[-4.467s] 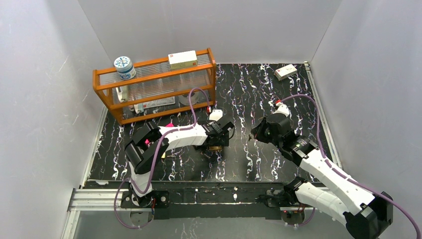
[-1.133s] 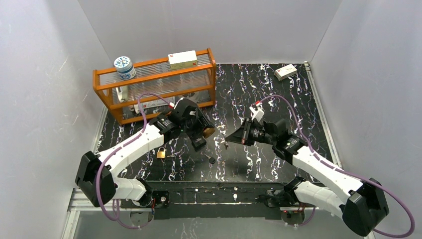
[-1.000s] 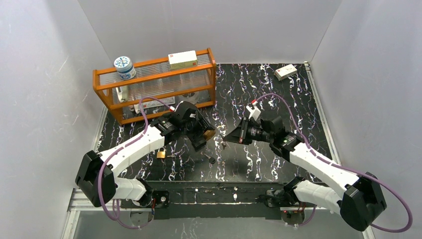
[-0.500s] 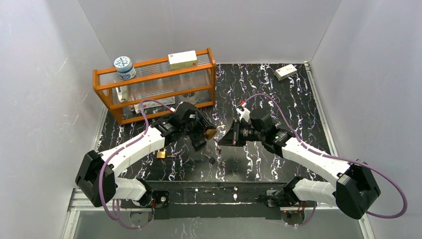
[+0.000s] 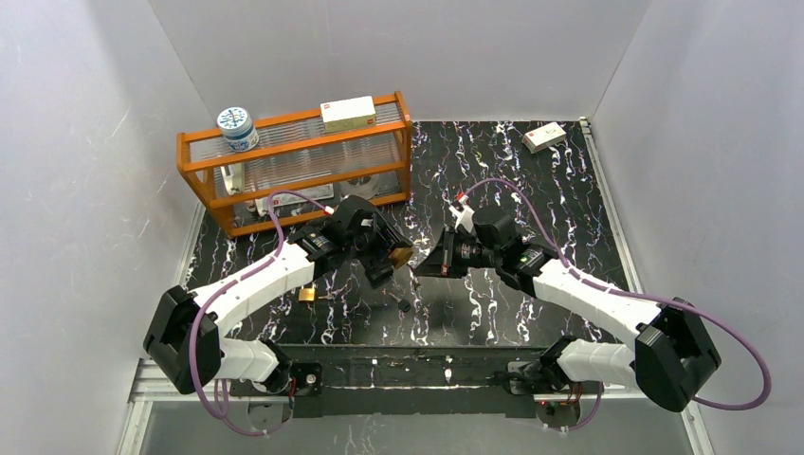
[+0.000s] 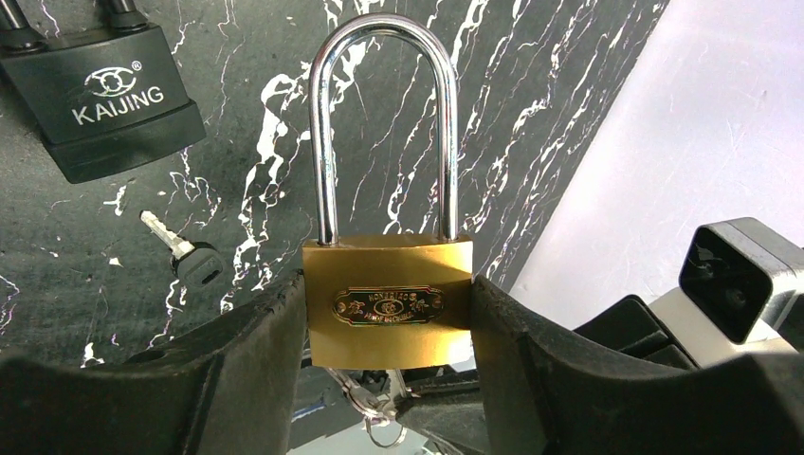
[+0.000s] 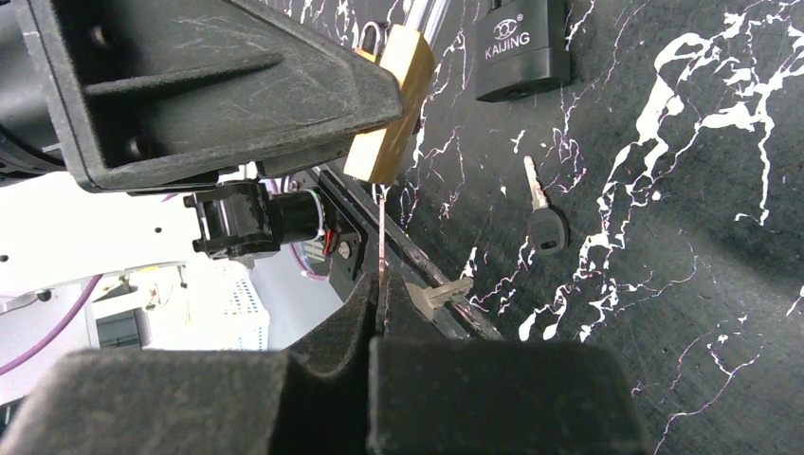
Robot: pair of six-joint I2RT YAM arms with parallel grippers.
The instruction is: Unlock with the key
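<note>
Clamped in the left pincer [image 6: 387, 327]: a brass padlock [image 6: 389, 284], gripped by the two sides of its body. Shackle closed, pointing away from the wrist camera. Held off the table [image 6: 531, 85], keyhole end turned toward the other arm.

Pinched tight in the right pincer [image 7: 382, 300]: a thin key [image 7: 381, 242], seen edge-on, blade aimed straight at the underside of the brass body. Tip right at that bottom face; impossible to tell whether inside the keyhole or only touching. In the left wrist view, a small silver ring [image 6: 379, 427] hanging just under the lock, between the two pincers.

Further out, flat on the table: a black padlock [image 6: 109, 100] marked KAIJING, and near it a black-headed key [image 6: 185, 258], lying apart from both locks.

From above, both pincers tip to tip near the middle of the table. Beside the left forearm, a smaller brass lock [image 5: 307, 294] lying loose. At the far left, an orange rack [image 5: 294, 166] with a round tin and a box on top.
</note>
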